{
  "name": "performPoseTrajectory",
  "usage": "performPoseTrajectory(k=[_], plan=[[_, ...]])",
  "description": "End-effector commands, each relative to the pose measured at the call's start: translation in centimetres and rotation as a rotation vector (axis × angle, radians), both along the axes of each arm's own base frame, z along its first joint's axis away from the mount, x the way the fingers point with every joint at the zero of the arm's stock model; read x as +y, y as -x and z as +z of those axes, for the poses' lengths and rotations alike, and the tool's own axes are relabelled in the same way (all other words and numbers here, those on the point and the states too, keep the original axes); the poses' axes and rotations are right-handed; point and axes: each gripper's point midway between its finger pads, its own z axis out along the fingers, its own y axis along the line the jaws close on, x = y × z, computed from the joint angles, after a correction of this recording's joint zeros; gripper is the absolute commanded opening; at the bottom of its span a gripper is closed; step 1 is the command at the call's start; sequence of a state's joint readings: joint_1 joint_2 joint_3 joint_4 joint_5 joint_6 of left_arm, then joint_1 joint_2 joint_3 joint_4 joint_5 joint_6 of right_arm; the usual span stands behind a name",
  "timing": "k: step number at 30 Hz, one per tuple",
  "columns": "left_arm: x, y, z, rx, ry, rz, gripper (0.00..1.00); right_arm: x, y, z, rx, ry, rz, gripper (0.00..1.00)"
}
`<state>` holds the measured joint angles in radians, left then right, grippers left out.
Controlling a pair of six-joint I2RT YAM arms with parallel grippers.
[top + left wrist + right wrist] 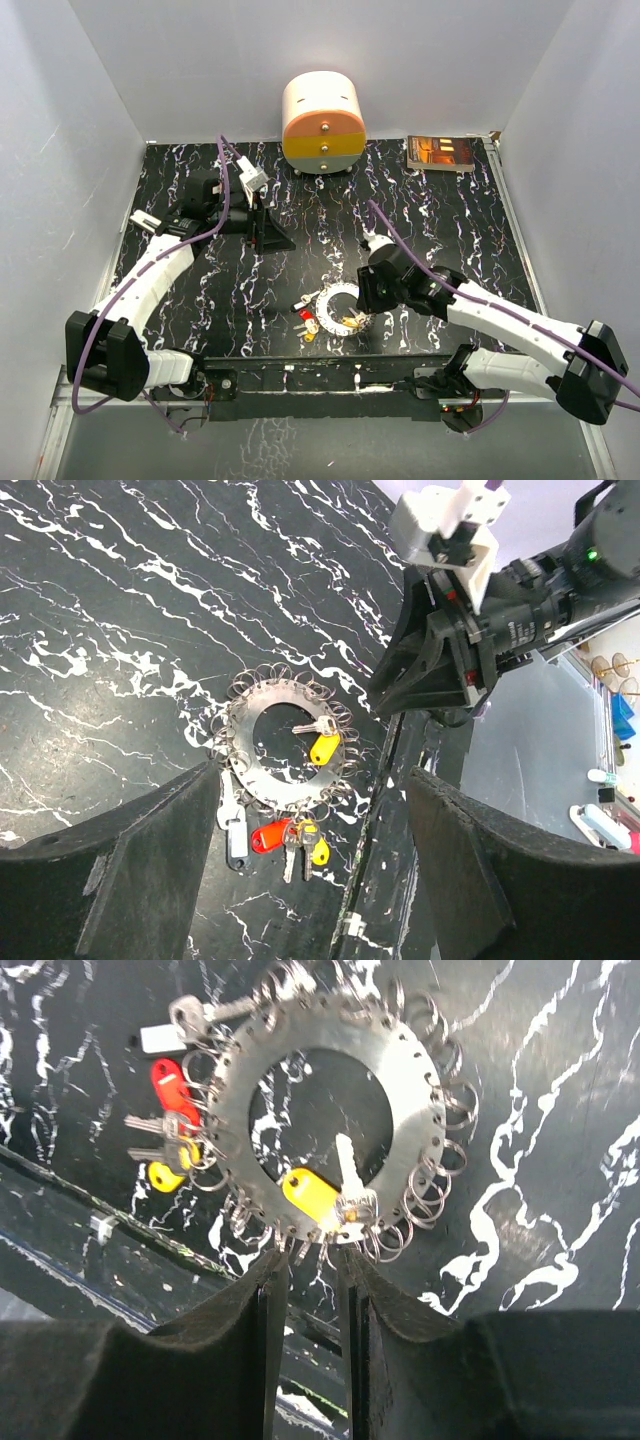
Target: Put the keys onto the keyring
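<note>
The right claw (pixel 312 1258) shows only a narrow empty slit, tips at three o'clock of the keyring (pixel 262 1072) beside a yellow-headed key (pixel 310 1196), while the left claw (pixel 312 776) stands wide, holding nothing.

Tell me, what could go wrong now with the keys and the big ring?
The right gripper has its jaws barely apart right at the silvery metal keyring with small wire loops; it could snag a loop and drag the whole ring.
The yellow-headed metal key lies across the ring's inner rim; I cannot tell if it is hooked, so a bump might knock it loose.
</note>
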<state>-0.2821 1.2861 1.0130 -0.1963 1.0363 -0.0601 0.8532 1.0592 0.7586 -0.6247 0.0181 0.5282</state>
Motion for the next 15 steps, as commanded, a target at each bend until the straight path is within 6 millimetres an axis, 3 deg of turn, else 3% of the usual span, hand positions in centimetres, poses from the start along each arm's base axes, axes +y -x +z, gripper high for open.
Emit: performPoseTrajectory(k=[1,6,15], plan=[[0.1,0.6,0.9,-0.037,0.008,-0.013,0.73,-0.9,1.0,-1.4,0.077,0.003,-0.085,0.32],[0.3,0.7,0.6,-0.039,0.001,-0.005,0.73,0.0,2.4,-3.4,0.155,0.002,-0.018,0.31],[0.4,0.6,0.4,-0.033,-0.001,-0.001,0.73,0.3,3.2,-4.6,0.167,0.002,0.013,0.31]])
